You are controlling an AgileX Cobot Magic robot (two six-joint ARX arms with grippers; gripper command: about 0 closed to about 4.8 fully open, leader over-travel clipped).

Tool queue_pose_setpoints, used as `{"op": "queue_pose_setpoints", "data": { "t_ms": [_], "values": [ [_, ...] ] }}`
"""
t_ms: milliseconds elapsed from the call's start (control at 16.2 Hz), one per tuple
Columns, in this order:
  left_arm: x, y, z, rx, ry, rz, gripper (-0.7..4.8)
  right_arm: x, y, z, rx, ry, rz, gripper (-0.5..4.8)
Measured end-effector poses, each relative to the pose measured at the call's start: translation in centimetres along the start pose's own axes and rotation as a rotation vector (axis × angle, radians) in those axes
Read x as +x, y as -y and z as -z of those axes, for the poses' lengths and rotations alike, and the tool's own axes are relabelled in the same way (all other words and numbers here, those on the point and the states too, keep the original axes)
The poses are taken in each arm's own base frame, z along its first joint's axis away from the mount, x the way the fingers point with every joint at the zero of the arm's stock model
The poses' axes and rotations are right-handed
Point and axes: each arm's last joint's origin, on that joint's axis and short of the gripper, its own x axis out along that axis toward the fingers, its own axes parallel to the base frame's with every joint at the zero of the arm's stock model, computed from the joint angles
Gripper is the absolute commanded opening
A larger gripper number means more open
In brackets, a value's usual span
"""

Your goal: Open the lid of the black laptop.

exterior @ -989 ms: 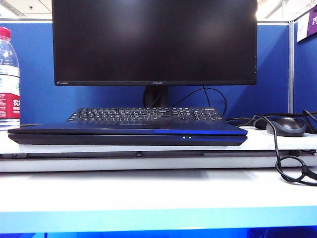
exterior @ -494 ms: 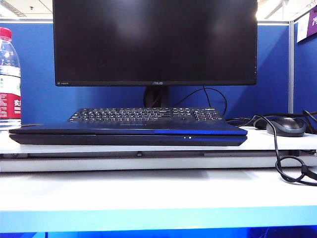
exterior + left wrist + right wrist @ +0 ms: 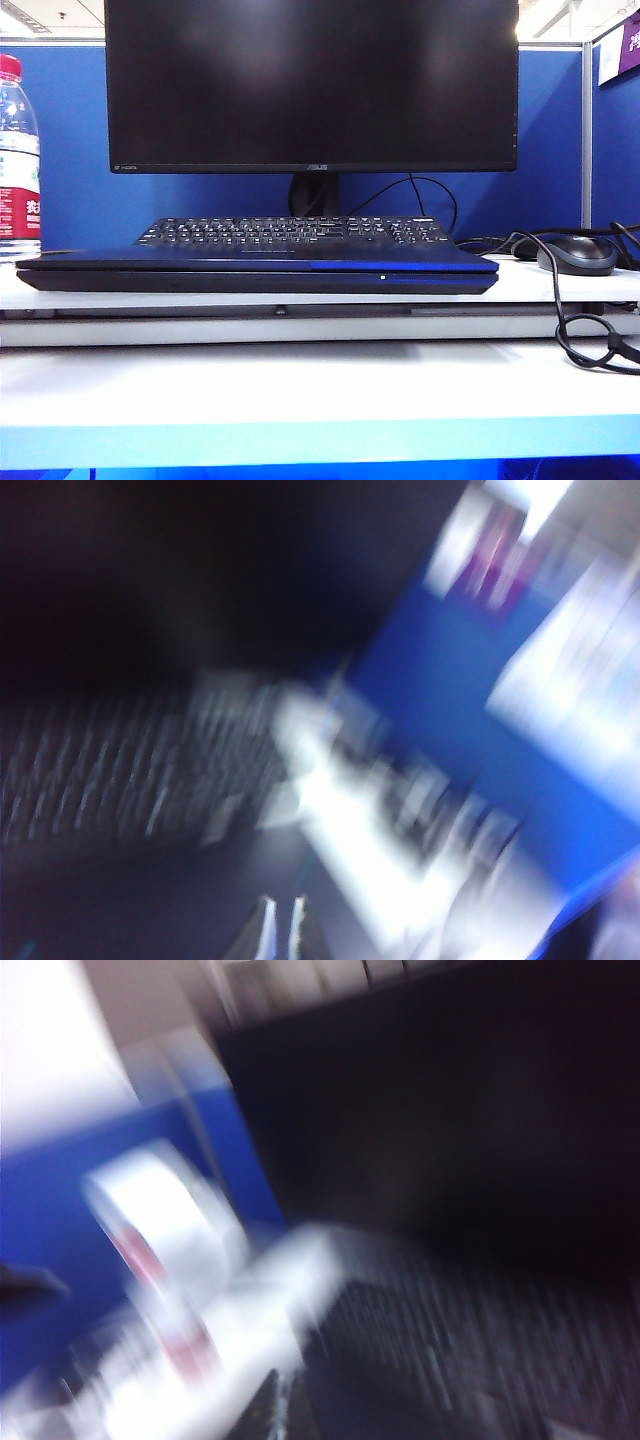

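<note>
Two grippers, neither seen in the exterior view, left gripper [image 3: 281, 930] and right gripper [image 3: 277, 1405] smeared, opening unreadable, nothing visibly held; black laptop [image 3: 257, 271] shut, lid [image 3: 240, 260] flat, long axis crosswise before the keyboard [image 3: 295, 231]; nearer arm undeterminable.

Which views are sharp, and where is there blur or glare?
Exterior view: sharp; closed laptop has a bluish sheen, monitor faint reflections, no tool visible. Left wrist view: heavy motion blur; left tool barely visible at the edge. Right wrist view: equally smeared; right tool indistinct, bottle streaked.
</note>
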Motion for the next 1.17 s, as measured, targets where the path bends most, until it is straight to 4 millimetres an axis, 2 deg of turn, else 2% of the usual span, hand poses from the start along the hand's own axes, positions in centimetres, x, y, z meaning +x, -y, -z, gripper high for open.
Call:
{"op": "queue_pose_setpoints", "data": {
  "t_ms": [124,185,247,309,371,494,680,803,1174],
  "values": [
    [2.5,-1.9,2.4,0.047,-0.197,-0.119,0.39,3.1,1.0,3.9,0.028,-0.26,0.096,-0.01],
    [3.6,-3.0,4.1,0.038,-0.345,-0.154,0.39,5.0,0.6,6.6,0.024,-0.411,0.066,-0.01],
    [4.4,-3.6,5.6,0.006,-0.451,-0.152,0.39,5.9,0.1,8.8,0.015,-0.517,0.027,-0.01],
    [5.2,-4.3,8.3,-0.063,-0.608,-0.14,0.39,6.5,-0.2,11.9,0.007,-0.636,0.022,-0.01],
    [5.5,-4.8,9.6,-0.089,-0.664,-0.144,0.39,6.7,-0.8,13.9,-0.008,-0.677,0.025,-0.01],
    [5.6,-4.3,11.7,-0.109,-0.763,-0.115,0.39,6.6,-1.8,17.1,-0.008,-0.78,-0.017,-0.01],
    [5.4,-4.4,13.1,-0.103,-0.821,-0.148,0.39,6.2,-2.2,20.2,-0.016,-0.854,0.009,-0.01],
    [5.2,-4.6,13.5,-0.089,-0.86,-0.19,0.39,5.9,-1.4,21.3,0.001,-0.863,0.076,-0.01],
    [5.0,-5.0,14.2,-0.057,-0.892,-0.272,0.39,4.9,-0.6,24.2,-0.01,-0.945,0.159,-0.01]
  ]
}}
